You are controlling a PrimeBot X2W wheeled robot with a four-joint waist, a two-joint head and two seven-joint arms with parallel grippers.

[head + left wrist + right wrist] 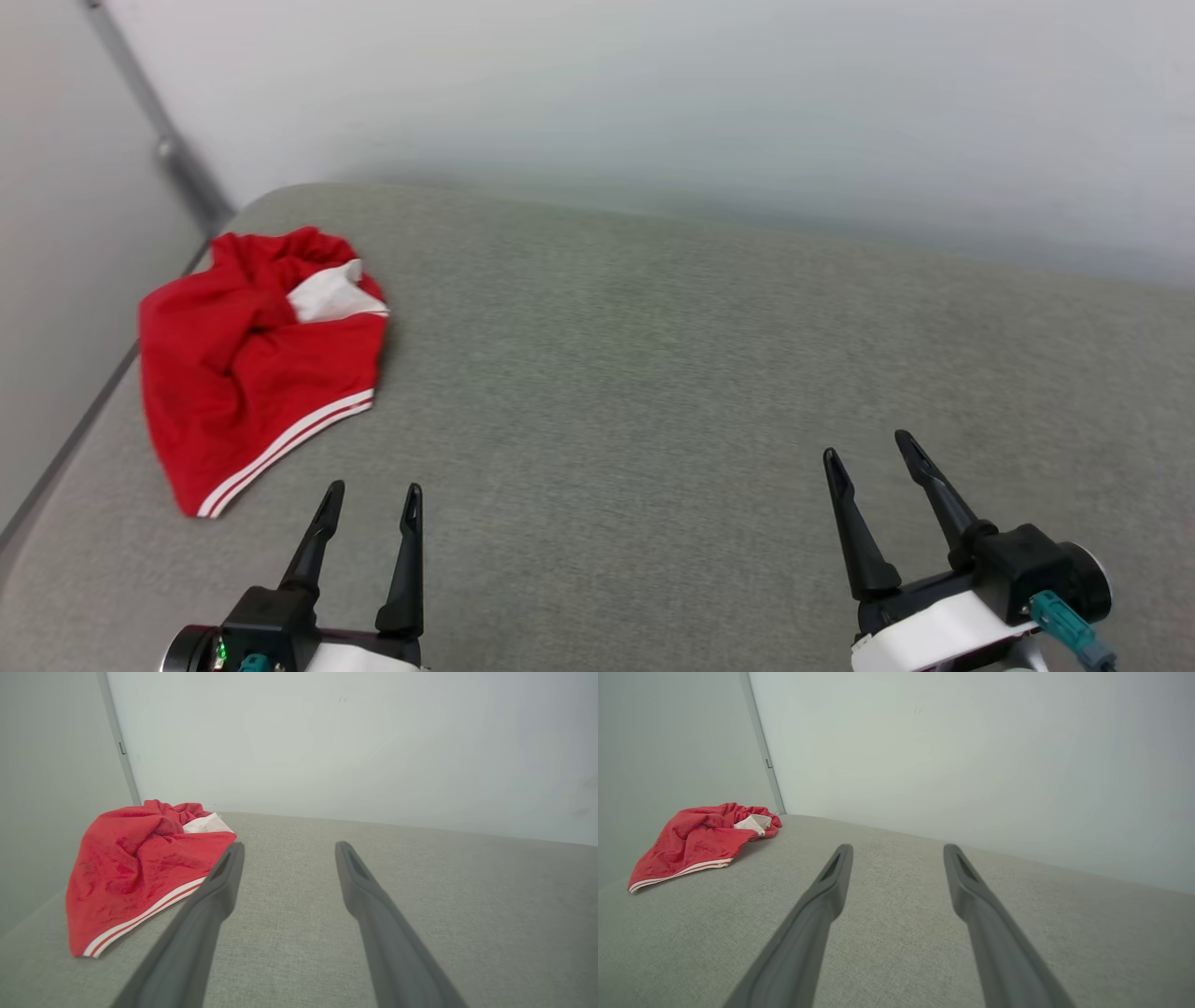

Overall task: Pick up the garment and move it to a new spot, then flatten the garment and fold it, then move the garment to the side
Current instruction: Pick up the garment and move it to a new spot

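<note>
The crumpled bright red jersey garment [252,373] lies at the far left corner of the grey fabric-covered desk [653,373], close to its left edge. It is ahead of and to the left of the left fingers [313,546]. The striped hem's nearest corner is a little left of those fingertips, with bare desk between. The right fingers [854,532] are well apart from it, across a broad stretch of the desk. Both pairs stand wide apart and hold nothing.

The head view takes in both pairs at once. It also shows the white wrist housings behind them and the teal plug [1060,621] on the right one. In the left wrist view, the left fingers [215,896] run up the frame. One finger crosses in front of the garment's [131,872] hem, so the cloth looks nearer there than it does from the head. In the right wrist view, the right fingers [822,896] point at bare desk, and the garment [691,844] sits small at the far left. Both wrist views show a slot near each fingertip.

The cloth is bunched in a low heap with deep folds at its far side. A white patch shows near the top, and two white stripes run along the near hem. Behind it, a grey metal strip [168,149] rises where the white wall [653,93] meets a side wall.
</note>
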